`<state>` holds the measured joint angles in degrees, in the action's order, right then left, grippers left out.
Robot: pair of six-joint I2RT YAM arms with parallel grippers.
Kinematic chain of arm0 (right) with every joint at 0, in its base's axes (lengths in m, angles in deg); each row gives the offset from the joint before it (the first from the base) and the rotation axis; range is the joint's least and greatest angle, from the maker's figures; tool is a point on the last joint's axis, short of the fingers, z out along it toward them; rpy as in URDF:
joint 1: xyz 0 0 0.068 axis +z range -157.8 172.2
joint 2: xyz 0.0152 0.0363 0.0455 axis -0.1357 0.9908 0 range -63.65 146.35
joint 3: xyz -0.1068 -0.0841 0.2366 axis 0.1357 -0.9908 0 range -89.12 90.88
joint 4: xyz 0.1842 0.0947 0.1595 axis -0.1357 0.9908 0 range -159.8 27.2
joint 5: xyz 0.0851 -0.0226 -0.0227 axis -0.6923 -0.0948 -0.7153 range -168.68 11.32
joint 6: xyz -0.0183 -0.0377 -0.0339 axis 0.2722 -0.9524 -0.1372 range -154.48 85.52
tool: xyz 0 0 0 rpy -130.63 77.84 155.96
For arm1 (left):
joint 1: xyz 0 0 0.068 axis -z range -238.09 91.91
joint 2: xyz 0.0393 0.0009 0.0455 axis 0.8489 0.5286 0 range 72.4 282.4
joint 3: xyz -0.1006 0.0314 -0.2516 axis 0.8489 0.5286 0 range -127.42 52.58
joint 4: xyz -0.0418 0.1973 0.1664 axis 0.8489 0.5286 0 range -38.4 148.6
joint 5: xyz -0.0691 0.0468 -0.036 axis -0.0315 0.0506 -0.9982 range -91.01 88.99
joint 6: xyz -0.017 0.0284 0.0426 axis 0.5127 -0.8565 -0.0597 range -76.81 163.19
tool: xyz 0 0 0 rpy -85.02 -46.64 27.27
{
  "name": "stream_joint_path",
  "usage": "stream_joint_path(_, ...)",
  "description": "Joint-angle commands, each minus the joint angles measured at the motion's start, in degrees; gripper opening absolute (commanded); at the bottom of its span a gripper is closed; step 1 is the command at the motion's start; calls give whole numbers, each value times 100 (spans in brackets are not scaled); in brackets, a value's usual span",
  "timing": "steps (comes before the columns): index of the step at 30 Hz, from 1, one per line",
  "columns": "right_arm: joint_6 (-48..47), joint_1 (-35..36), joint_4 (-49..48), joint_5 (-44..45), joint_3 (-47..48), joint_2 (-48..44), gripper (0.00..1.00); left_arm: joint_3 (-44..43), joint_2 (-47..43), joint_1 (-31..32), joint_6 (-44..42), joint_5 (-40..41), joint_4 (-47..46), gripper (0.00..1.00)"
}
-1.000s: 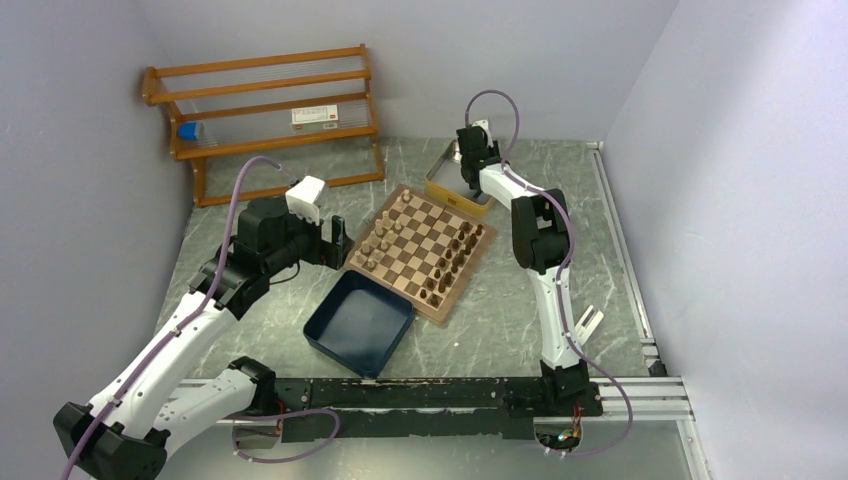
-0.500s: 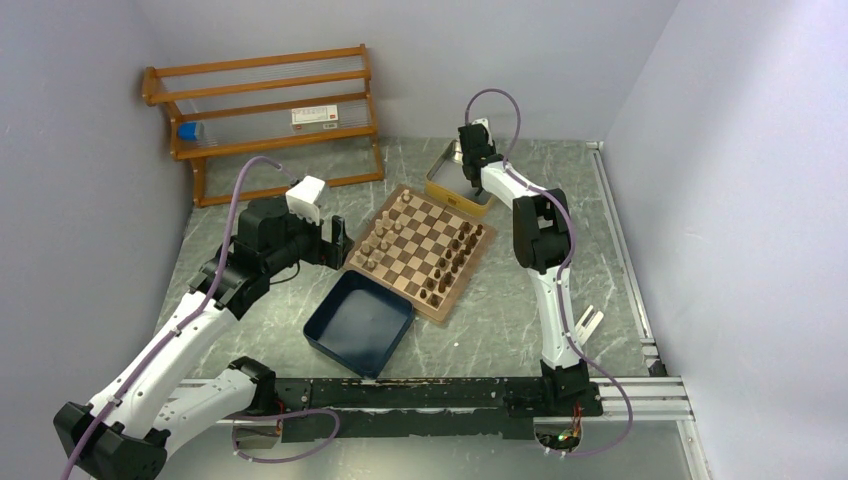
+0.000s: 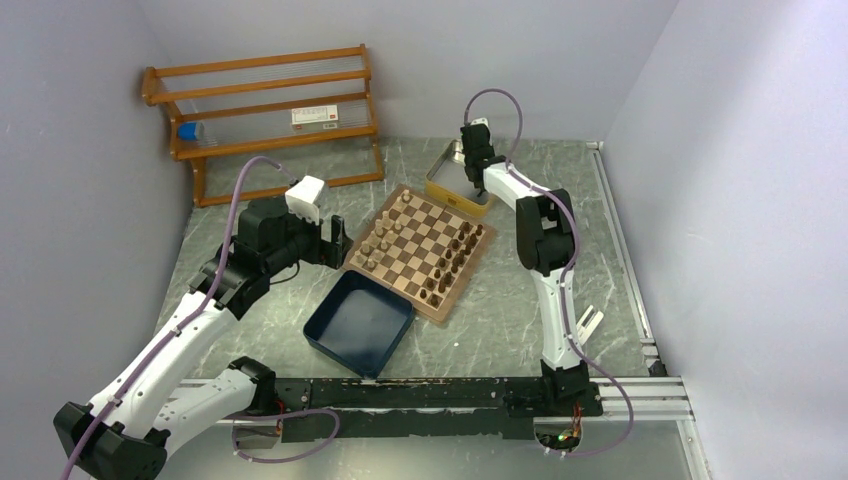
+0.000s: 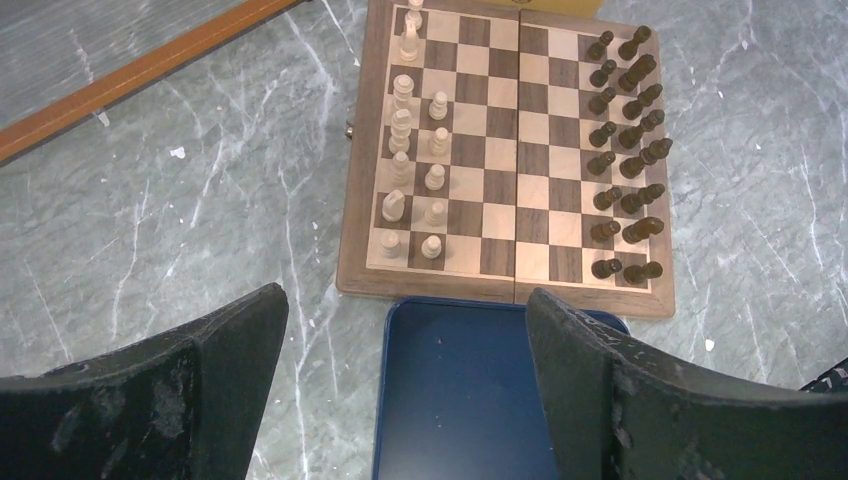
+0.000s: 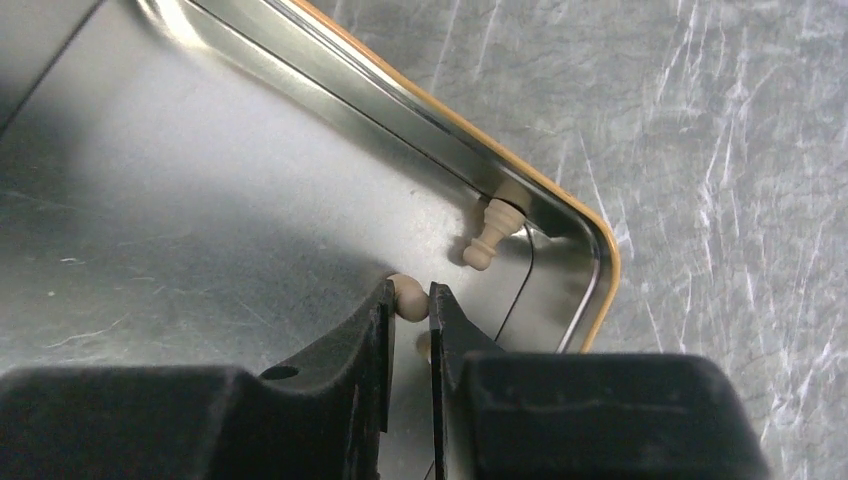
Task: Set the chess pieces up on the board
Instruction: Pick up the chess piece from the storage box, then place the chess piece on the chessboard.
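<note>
The chessboard (image 3: 420, 252) lies mid-table, with light pieces (image 4: 415, 160) along its left side and dark pieces (image 4: 625, 150) along its right. My right gripper (image 5: 411, 300) reaches into the shiny metal tin (image 3: 449, 178) behind the board and is shut on the round head of a light tan pawn (image 5: 409, 297). A second light pawn (image 5: 490, 235) lies on its side in the tin's corner. My left gripper (image 4: 405, 340) hangs open and empty above the navy tray (image 4: 470, 400), just short of the board's near edge.
The navy blue tray (image 3: 358, 322) touches the board's near edge. A wooden rack (image 3: 265, 115) stands at the back left against the wall. A small white clip (image 3: 590, 320) lies near the right arm. Metal rails run along the right and front edges.
My right gripper has edged a little to the right over the tin. The left arm has not moved.
</note>
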<state>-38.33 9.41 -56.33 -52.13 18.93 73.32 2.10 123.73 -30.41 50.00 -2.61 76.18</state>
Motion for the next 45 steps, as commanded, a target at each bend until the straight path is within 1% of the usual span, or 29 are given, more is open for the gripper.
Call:
stream_joint_path(1, -112, -25, -227, -306, -74, -503, 6, 38, -5, -7, -66, 149, -216, 93)
stream_joint_path(5, -115, -25, -205, -491, -126, -742, 3, 38, 14, -8, -66, 152, -204, 93)
stream_joint_path(11, 1, 75, -192, -823, -358, -1279, 3, 34, -17, -9, -101, 152, -217, 93)
stream_joint_path(13, 23, 158, -317, -977, -575, -1520, 5, 25, -18, -9, -101, 152, -200, 93)
stream_joint_path(14, 30, 206, -390, -1074, -708, -1649, 5, 21, -21, -8, -96, 306, -193, 93)
stream_joint_path(19, 1, 510, -824, -1522, -1501, -2224, 6, -6, -74, -8, -84, 563, -129, 93)
stream_joint_path(25, -491, 1163, -1513, -1722, -2378, -2634, 6, -4, -193, -8, -57, 816, -103, 93)
stream_joint_path(29, -790, 1457, -1842, -1882, -2697, -2613, 6, -10, -262, -10, -40, 946, -78, 93)
stream_joint_path(33, -896, 1588, -1937, -1840, -2736, -2405, 6, -17, -342, -8, -14, 1128, -41, 93)
stream_joint_path(38, -798, 1627, -2286, -2006, -2919, -2258, 6, 9, -426, -8, 4, 1258, -64, 93)
stream_joint_path(45, -655, 1672, -2402, -2096, -2969, -2021, 6, -19, -343, -11, 5, 1300, -30, 93)
